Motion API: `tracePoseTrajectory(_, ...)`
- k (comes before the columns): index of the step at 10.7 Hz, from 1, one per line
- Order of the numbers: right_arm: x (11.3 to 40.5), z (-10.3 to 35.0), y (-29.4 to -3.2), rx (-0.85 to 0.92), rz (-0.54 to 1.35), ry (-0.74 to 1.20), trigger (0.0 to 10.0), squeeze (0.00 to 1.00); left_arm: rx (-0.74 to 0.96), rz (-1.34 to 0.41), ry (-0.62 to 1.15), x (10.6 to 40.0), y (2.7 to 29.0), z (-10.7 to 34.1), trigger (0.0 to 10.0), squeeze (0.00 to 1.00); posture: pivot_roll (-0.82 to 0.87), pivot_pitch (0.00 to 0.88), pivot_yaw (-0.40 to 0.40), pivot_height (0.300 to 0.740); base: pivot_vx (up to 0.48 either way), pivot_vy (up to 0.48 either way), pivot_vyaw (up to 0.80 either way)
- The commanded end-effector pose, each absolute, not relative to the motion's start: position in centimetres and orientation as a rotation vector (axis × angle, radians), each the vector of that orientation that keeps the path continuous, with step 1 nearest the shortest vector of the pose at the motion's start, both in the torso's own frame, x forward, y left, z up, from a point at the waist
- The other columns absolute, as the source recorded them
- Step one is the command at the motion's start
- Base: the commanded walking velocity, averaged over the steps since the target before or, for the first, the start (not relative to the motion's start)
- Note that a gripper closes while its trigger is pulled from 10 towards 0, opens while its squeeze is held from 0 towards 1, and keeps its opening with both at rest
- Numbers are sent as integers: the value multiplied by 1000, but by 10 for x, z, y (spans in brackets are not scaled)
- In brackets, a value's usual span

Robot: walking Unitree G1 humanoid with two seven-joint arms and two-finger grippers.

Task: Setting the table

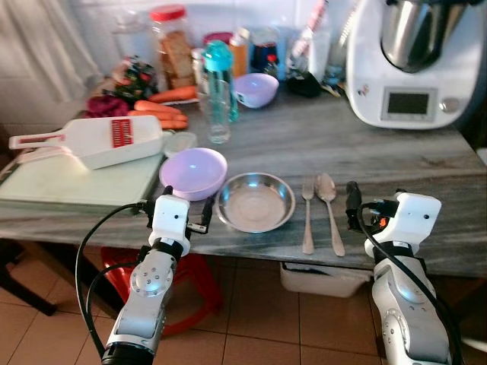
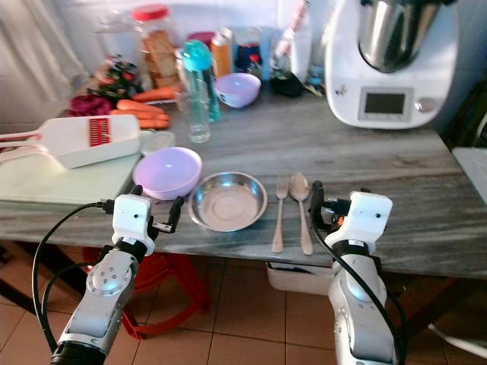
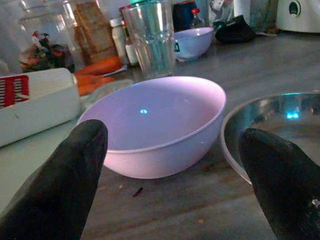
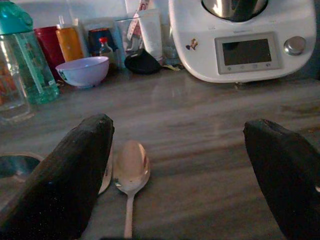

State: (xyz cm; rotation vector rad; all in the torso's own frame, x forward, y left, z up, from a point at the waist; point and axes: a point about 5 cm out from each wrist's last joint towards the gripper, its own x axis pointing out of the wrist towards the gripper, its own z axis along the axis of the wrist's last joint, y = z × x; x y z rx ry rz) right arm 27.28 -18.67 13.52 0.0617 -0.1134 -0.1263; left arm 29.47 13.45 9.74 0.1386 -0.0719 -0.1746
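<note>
Steel plate (image 1: pixel 256 201), fork (image 1: pixel 307 213) and spoon (image 1: pixel 329 209) laid mid-frame; lavender bowl (image 1: pixel 193 172) waits; left gripper (image 1: pixel 176 215) and right gripper (image 1: pixel 374 207) spread wide, empty.

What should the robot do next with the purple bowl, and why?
Probably leave the purple bowl where it is beside the plate and back the left gripper away. Its fingers are open and pointed at the bowl, which sits empty at the table's edge, touching the steel plate. The right gripper waits open beside the spoon and fork.
</note>
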Motion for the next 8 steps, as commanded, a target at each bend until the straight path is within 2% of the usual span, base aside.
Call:
tracePoseTrajectory(1,275,136,-186,68,-126,-117,10000,0,156,-167,-58,294,138,94,10000,0,26,0,82,740,-262,0,0)
tracePoseTrajectory(5,274,137,-184,108,-102,-126,10000,0,157,-172,-57,296,137,94,10000,0,24,0,85,740,-295,0,0)
tracePoseTrajectory(8,275,135,-181,69,-90,-119,10000,0,160,-180,-56,296,136,93,10000,0,23,0,83,740,-322,0,0)
